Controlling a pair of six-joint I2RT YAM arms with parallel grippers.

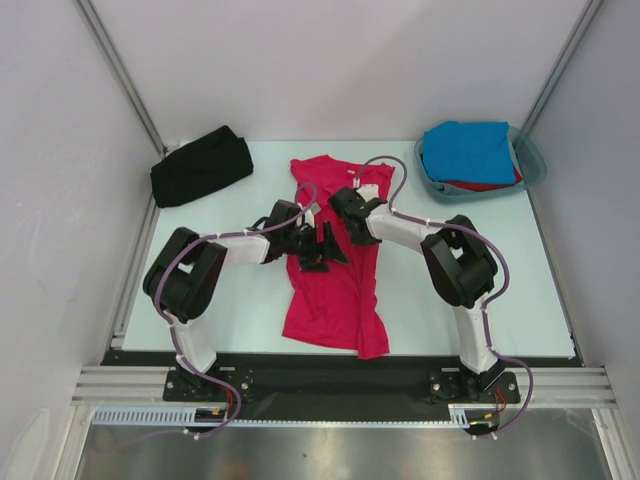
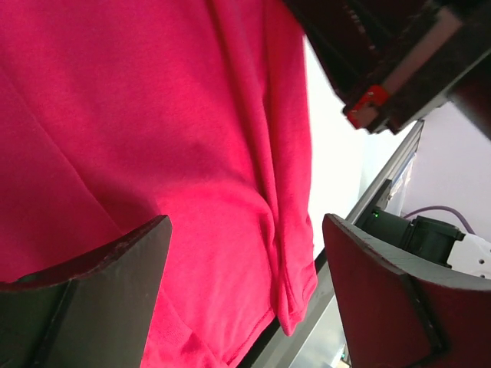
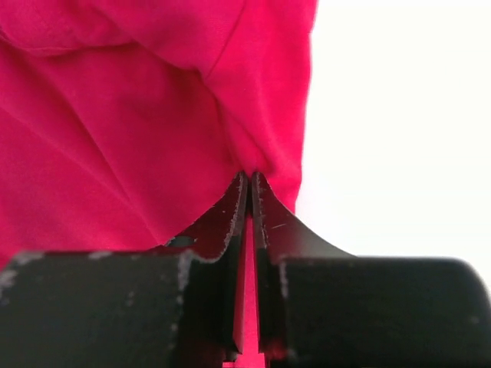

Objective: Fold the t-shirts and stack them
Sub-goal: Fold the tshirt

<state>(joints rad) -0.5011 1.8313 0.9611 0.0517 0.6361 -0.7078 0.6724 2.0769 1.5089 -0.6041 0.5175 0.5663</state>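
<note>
1. your right wrist view shows what the top view hides: the right gripper (image 3: 250, 178) is pinched together on a fold of the crimson-pink t-shirt (image 3: 115, 130), near its edge.
2. your left wrist view shows the left gripper (image 2: 245, 230) with jaws wide apart over that shirt, holding nothing.
3. from above, the shirt lies lengthwise mid-table (image 1: 440, 300), the surface pale, with white walls (image 1: 330, 60) around it.
4. a black t-shirt (image 1: 200, 167) sits bundled far left; the teal tub (image 1: 535, 165) far right holds a blue t-shirt (image 1: 470, 150) over a red t-shirt (image 1: 480, 186).

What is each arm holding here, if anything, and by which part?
The right gripper pinches the crimson-pink t-shirt by a fold at its side edge, fingers shut. The left gripper is open over the shirt, holding nothing.
</note>
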